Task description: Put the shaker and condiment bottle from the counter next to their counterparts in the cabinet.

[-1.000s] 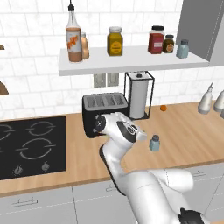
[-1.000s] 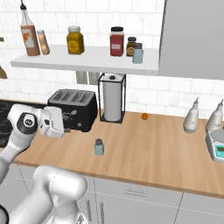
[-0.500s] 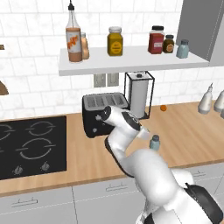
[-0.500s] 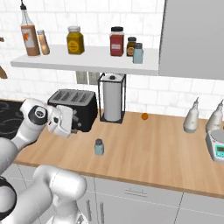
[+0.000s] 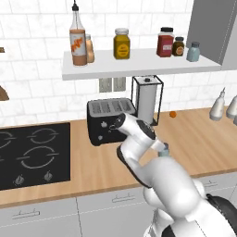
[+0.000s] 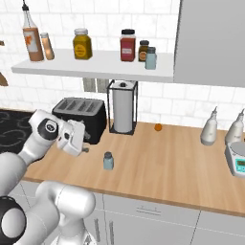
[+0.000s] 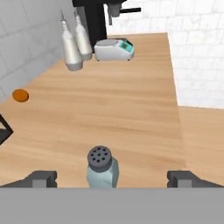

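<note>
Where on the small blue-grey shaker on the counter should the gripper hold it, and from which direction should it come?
Probably on the pale body just under the grey cap. The shaker stands upright and free on the counter, its holed cap on top, its straight sides narrow. The open gripper already faces it level from the toaster side, one fingertip on each side, so moving straight forward seems best.

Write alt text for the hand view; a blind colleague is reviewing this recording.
The open gripper points along the wooden counter at the small blue-grey shaker, which stands upright between its fingertips, not yet gripped. Farther off are two pale bottles, a small kitchen scale and a small orange ball.
</note>
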You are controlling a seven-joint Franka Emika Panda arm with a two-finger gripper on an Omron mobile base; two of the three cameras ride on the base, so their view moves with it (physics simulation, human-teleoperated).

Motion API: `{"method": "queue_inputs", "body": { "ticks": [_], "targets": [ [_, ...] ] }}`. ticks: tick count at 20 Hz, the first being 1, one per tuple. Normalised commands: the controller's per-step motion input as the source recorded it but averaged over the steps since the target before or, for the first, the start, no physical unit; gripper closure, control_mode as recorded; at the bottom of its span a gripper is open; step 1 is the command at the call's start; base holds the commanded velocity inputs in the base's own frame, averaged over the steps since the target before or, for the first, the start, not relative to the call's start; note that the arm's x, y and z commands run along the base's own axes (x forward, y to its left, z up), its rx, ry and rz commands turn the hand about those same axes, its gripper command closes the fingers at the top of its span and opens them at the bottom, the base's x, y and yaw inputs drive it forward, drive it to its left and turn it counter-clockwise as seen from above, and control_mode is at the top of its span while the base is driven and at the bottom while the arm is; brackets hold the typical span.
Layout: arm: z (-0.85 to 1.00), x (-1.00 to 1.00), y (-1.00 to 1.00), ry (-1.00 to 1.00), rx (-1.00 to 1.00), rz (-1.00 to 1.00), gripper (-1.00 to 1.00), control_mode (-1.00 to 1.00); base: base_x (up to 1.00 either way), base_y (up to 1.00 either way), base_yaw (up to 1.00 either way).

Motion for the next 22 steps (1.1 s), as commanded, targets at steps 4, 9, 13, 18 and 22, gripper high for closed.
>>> {"method": "queue_inputs", "body": {
  "ticks": [4, 9, 13, 18, 22],
  "targets": [
    [-0.36, -0.2, -0.3, 0.24, -0.01, 0.0, -1.0, -1.0, 0.0, 0.0, 0.0],
    [-0.1, -0.02, -0.19, 0.18, -0.02, 0.0, -1.0, -1.0, 0.0, 0.0, 0.0],
    [-0.04, 0.0, 0.0, 0.0, 0.01, 0.0, -1.0, -1.0, 0.0, 0.0, 0.0],
    [-0.48, 0.01, 0.0, -0.02, 0.13, 0.0, -1.0, -1.0, 0.0, 0.0, 0.0],
    [-0.26, 0.07, 0.0, 0.0, 0.13, 0.0, -1.0, -1.0, 0.0, 0.0, 0.0]
  ]
}}
